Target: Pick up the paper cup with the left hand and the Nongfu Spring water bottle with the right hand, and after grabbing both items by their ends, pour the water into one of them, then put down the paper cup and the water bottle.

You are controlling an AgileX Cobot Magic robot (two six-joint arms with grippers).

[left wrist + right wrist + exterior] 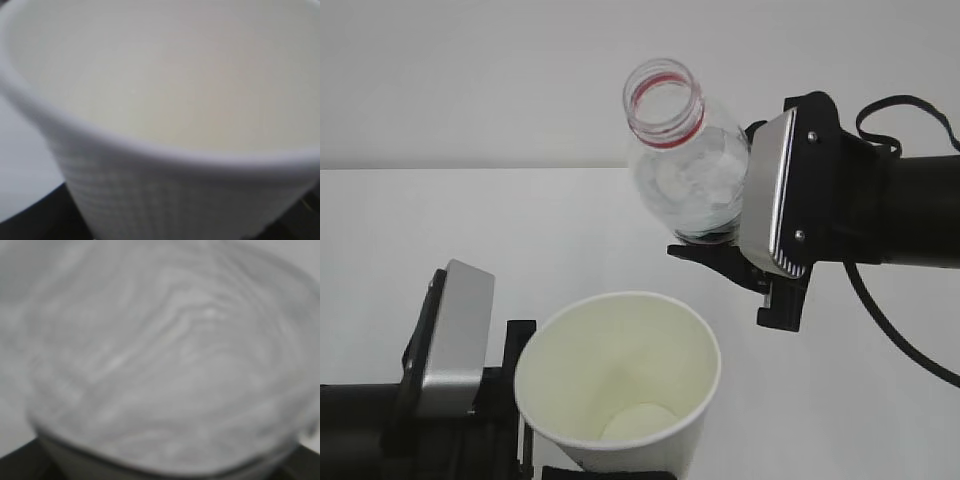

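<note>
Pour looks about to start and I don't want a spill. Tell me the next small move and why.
Probably tip the bottle further, bringing its mouth over the cup. The right pincer holds the uncapped bottle tilted toward the camera, above and to the right of the cup. The left pincer holds the cup with its opening up. No stream shows yet.

The paper cup (165,195) filled the frame at close range, blurred; its rolled white rim curved above a faintly textured outer wall, cream interior visible
</note>
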